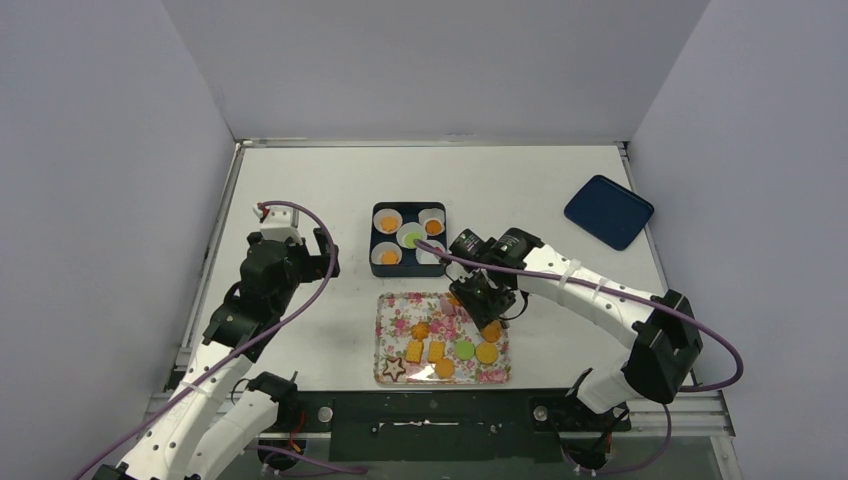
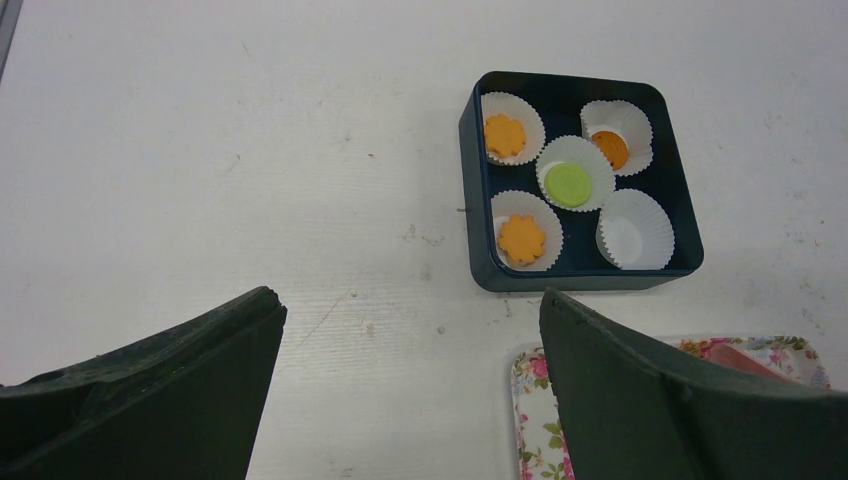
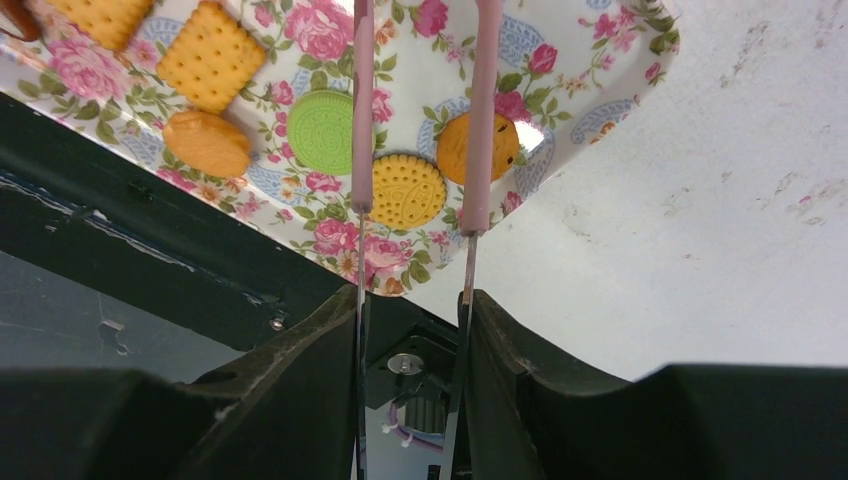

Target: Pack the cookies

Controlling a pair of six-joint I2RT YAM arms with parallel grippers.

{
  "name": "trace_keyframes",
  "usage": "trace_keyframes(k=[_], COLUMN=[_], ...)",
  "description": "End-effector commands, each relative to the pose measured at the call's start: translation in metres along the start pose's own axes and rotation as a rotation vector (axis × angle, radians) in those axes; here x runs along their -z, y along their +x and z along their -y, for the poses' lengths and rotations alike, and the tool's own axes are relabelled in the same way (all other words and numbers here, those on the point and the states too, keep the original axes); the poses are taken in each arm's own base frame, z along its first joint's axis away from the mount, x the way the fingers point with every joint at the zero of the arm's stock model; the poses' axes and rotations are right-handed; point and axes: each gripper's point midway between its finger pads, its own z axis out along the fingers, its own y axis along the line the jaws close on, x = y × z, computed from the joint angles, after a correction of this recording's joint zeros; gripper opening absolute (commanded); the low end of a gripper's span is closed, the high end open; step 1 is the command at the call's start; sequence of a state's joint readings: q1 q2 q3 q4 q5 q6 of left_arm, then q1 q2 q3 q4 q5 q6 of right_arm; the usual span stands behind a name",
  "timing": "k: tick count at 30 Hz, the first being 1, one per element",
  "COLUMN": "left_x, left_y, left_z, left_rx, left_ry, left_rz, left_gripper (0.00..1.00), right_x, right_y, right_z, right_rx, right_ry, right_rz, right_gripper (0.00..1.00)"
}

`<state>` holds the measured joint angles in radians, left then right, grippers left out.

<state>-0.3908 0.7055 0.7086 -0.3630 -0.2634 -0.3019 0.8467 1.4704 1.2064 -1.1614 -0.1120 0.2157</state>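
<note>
Several cookies lie on a floral tray (image 1: 400,305): orange rounds (image 1: 486,352), a green round (image 1: 464,349), orange squares (image 1: 414,351) and a dark brown star (image 1: 394,369). A dark blue box (image 1: 366,240) holds white paper cups; four hold cookies, two orange flowers (image 2: 521,238), a green round (image 2: 568,184) and an orange round (image 2: 609,148). One cup (image 2: 634,230) is empty. My right gripper (image 1: 490,300) is shut on pink-tipped tongs (image 3: 362,120) above the tray's right part (image 3: 300,40); an orange round (image 3: 407,190) shows between the tong arms. My left gripper (image 1: 325,250) is open and empty left of the box.
A dark blue lid (image 1: 608,211) lies at the back right of the white table. The tray's corner shows behind my left gripper's right finger (image 2: 540,420). Grey walls close in the table on three sides.
</note>
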Motion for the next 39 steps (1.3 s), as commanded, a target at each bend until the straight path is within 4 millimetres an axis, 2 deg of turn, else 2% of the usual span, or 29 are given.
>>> trace_keyframes(k=[1,9,11,13,18,31,34,39], left_x=[0.0,0.001,0.001,0.001,0.001,0.001,0.0,0.0], left_y=[-0.012,-0.013,-0.013,-0.013,-0.012,-0.012,-0.012,-0.012], left_z=[0.003,0.002,0.002,0.003,0.003,0.003,0.004,0.004], left_rx=[0.007,0.007,0.007,0.008,0.007,0.007,0.007,0.007], left_ry=[0.013,0.013,0.013,0.015,0.016,0.018,0.02,0.02], left_rz=[0.043,0.048,0.047,0.048,0.046,0.043,0.043,0.042], left_gripper=[0.97,0.97,0.97,0.97,0.97,0.97,0.97,0.97], right_x=[0.019,0.032,0.034,0.031,0.026,0.023,0.024,0.02], right_y=[-0.021,-0.03,-0.029,-0.023,-0.013,0.006,0.002,-0.005], right_z=[-0.005,-0.01,-0.008,-0.006,-0.006,-0.036,-0.037,-0.051], right_rx=[0.032,0.047,0.043,0.036,0.021,0.122,0.126,0.183], right_ry=[-0.007,-0.034,-0.026,-0.015,-0.015,-0.075,-0.069,-0.088], right_rz=[0.084,0.133,0.129,0.105,0.076,0.021,0.035,0.043], right_gripper=[0.24,0.18,0.2,0.27,0.29,0.32,0.33,0.35])
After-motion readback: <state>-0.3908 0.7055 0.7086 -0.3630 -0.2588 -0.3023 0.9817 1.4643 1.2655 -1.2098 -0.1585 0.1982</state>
